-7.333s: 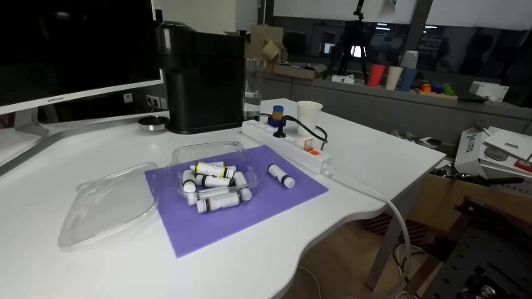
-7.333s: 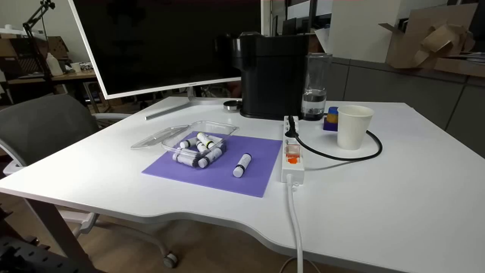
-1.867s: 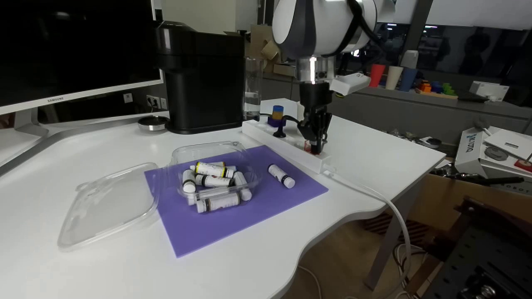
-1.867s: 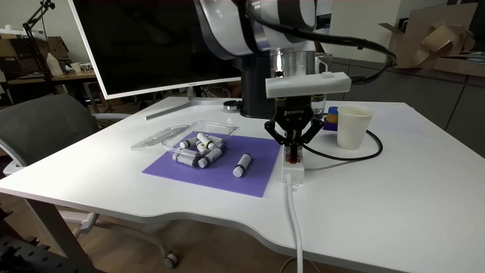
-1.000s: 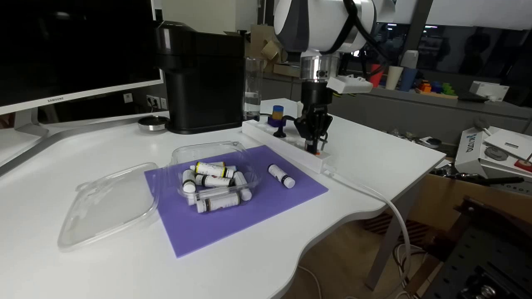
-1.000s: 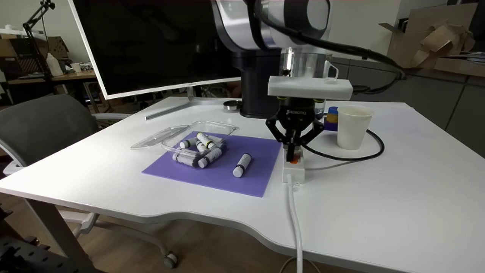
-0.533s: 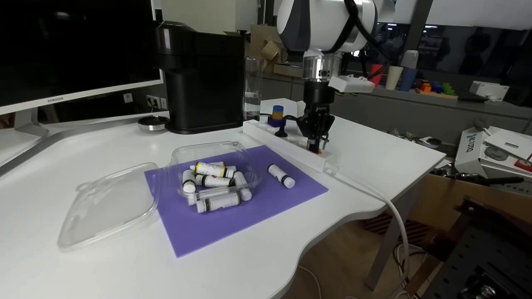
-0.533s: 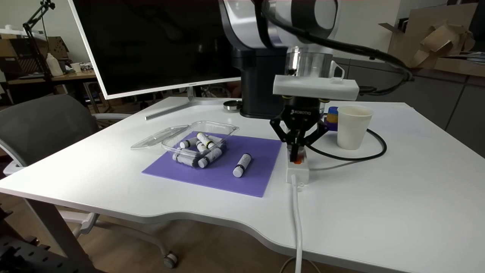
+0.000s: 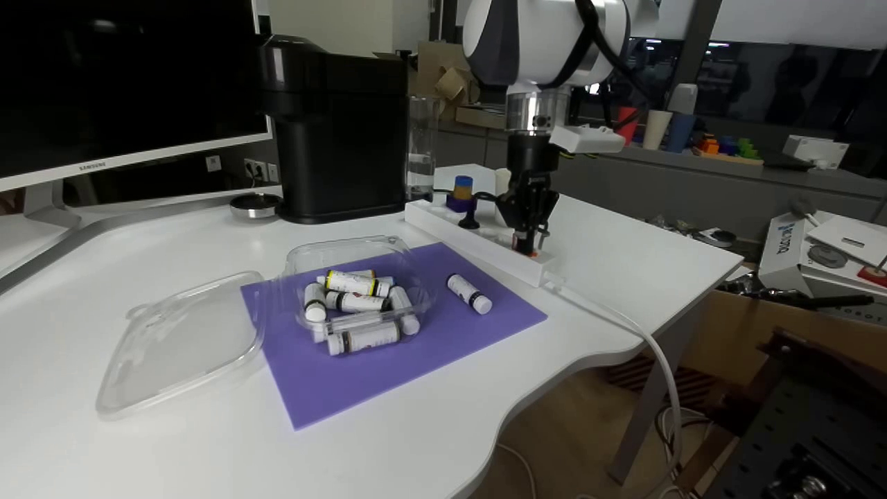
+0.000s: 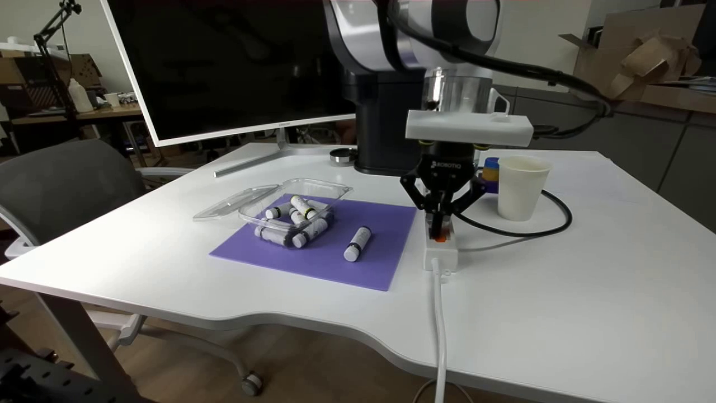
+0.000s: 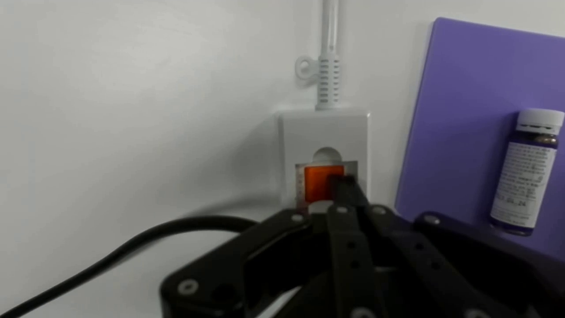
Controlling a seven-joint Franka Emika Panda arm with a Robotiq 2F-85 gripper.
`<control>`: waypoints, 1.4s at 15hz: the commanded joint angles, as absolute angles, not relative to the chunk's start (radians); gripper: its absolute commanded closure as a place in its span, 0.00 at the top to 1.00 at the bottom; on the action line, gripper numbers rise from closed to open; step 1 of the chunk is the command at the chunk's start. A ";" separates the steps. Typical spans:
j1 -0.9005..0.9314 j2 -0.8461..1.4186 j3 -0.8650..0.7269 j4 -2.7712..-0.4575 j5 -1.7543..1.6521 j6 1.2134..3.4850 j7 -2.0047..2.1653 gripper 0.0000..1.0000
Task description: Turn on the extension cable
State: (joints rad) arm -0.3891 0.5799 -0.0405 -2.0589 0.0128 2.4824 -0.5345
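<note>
The extension cable (image 9: pixel 475 244) lies on the table (image 10: pixel 559 302), just right of the purple mat (image 10: pixel 369 271) in both exterior views, its white lead (image 10: pixel 440 330) leaving from the near end. The tool (image 10: pixel 437 230) points down over that near end, its jaws together with nothing seen between them; its end is on or just above the red-orange switch (image 11: pixel 317 184), and I cannot tell whether it touches. In the wrist view it covers only the part of the switch on the mat's side, so the aim looks off-centre. The step in hand, I judge, is the press itself. To do it well, shift slightly away from the mat, to the right in the exterior views, then push on one end of the switch rather than its middle; which end means on cannot be read here, nor whether the orange is a lamp or only coloured plastic. Press straight down: a slanted push could slide the body along the table, and the black cord (image 10: pixel 526 237) on the black plug (image 9: pixel 469 218) might resist or tug. Ease off once the switch tips, and lift vertically, clear of the paper cup (image 10: pixel 521 187) at the right.
</note>
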 commanded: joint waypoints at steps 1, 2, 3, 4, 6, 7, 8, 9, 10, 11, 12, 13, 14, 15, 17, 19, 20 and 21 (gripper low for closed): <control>-0.372 0.540 -0.061 -2.075 -0.022 2.483 -0.528 0.00; -0.364 0.527 -0.070 -2.082 -0.039 2.481 -0.519 0.00; -0.359 0.519 -0.075 -2.085 -0.048 2.479 -0.517 0.00; -0.353 0.516 -0.082 -2.085 -0.062 2.483 -0.512 0.00; -0.351 0.519 -0.086 -2.078 -0.072 2.481 -0.513 0.00; -0.350 0.521 -0.087 -2.076 -0.073 2.481 -0.513 0.00; -0.349 0.524 -0.086 -2.075 -0.077 2.479 -0.516 0.00; -0.348 0.525 -0.085 -2.074 -0.079 2.479 -0.516 0.00; -0.348 0.526 -0.084 -2.074 -0.079 2.479 -0.517 0.00; -0.347 0.527 -0.083 -2.075 -0.079 2.477 -0.518 0.00; -0.346 0.529 -0.083 -2.076 -0.079 2.477 -0.518 0.00; -0.344 0.529 -0.082 -2.077 -0.079 2.477 -0.519 0.00; -0.342 0.531 -0.082 -2.077 -0.080 2.477 -0.519 0.00; -0.341 0.533 -0.083 -2.076 -0.081 2.478 -0.517 0.00; -0.341 0.538 -0.084 -2.073 -0.080 2.477 -0.517 0.00; -0.341 0.547 -0.085 -2.070 -0.080 2.477 -0.515 0.00; -0.340 0.552 -0.087 -2.068 -0.082 2.477 -0.514 0.00; -0.340 0.556 -0.088 -2.067 -0.083 2.478 -0.512 0.00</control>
